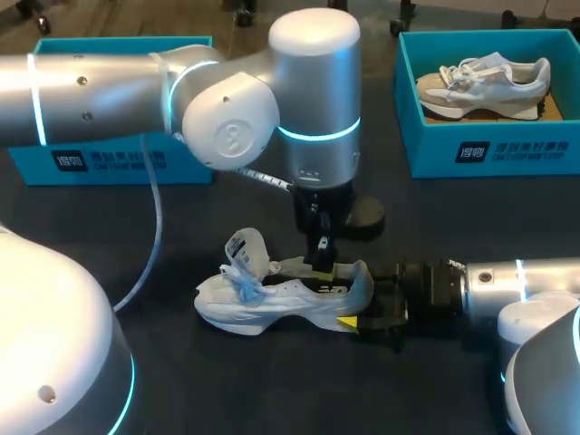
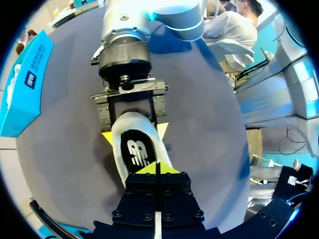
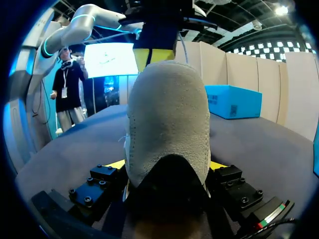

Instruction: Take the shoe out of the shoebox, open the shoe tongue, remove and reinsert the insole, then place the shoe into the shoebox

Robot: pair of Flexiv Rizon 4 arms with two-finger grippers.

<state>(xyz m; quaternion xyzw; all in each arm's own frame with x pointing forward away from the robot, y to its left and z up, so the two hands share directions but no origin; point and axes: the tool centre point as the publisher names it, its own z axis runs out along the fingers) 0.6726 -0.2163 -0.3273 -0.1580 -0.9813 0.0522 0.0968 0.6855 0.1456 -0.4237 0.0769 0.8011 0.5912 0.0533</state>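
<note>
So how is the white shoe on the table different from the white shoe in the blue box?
The white lace-up shoe on the table has its tongue pulled up; the white-and-beige shoe in the blue cardboard box looks laced flat. The right gripper squeezes the table shoe's heel; nothing touches the boxed shoe. Both are sneakers, toes pointing left.

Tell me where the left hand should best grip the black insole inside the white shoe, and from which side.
On the black insole, probably the exposed heel-end edge, coming from above through the opening of the white shoe. Only that part shows, since the forefoot part is hidden inside, and the right hand clamps the heel from both sides.
</note>
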